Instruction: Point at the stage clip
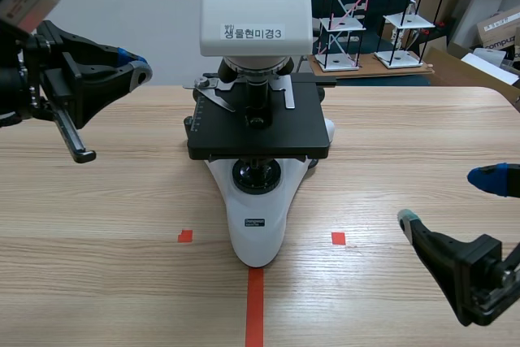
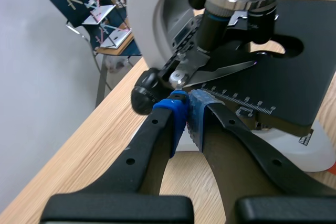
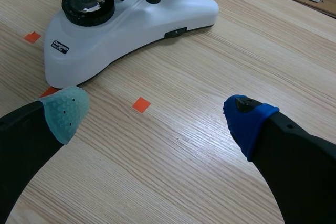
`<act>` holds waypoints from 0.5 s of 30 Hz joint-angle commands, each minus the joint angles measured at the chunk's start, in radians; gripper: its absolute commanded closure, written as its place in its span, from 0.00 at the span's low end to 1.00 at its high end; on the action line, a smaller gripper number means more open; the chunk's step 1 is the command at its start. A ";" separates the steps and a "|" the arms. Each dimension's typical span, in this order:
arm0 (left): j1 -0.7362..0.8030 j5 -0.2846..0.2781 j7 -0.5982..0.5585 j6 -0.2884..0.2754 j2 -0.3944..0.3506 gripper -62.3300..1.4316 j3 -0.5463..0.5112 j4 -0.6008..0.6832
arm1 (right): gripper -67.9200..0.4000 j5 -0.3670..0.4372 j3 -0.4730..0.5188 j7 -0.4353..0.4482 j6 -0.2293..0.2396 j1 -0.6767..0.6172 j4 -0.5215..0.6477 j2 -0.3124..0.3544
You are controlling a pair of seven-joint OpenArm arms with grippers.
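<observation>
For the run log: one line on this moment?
left end effector shut, aimed at stage clip | right end effector open, over table

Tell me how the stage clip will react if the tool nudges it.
Thin, shiny metal pinned at one end, the stage clip would probably flex and spring back rather than slide. Its polished face looks slippery under the left tool. The microscope has a broad base and likely resists tipping.

left tool [image 2: 185, 109]: raised, fingers pressed together | right tool [image 3: 157, 111]: low, fingers spread wide
</observation>
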 commanded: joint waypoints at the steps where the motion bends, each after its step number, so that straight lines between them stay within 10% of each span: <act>1: -0.010 -0.011 -0.002 0.008 0.008 0.95 0.002 0.018 | 0.17 0.007 0.013 0.015 0.000 0.009 0.009 0.008; 15: -0.059 -0.010 0.008 0.004 0.041 0.95 0.063 -0.072 | 0.17 0.008 0.013 0.015 0.000 0.009 0.009 0.008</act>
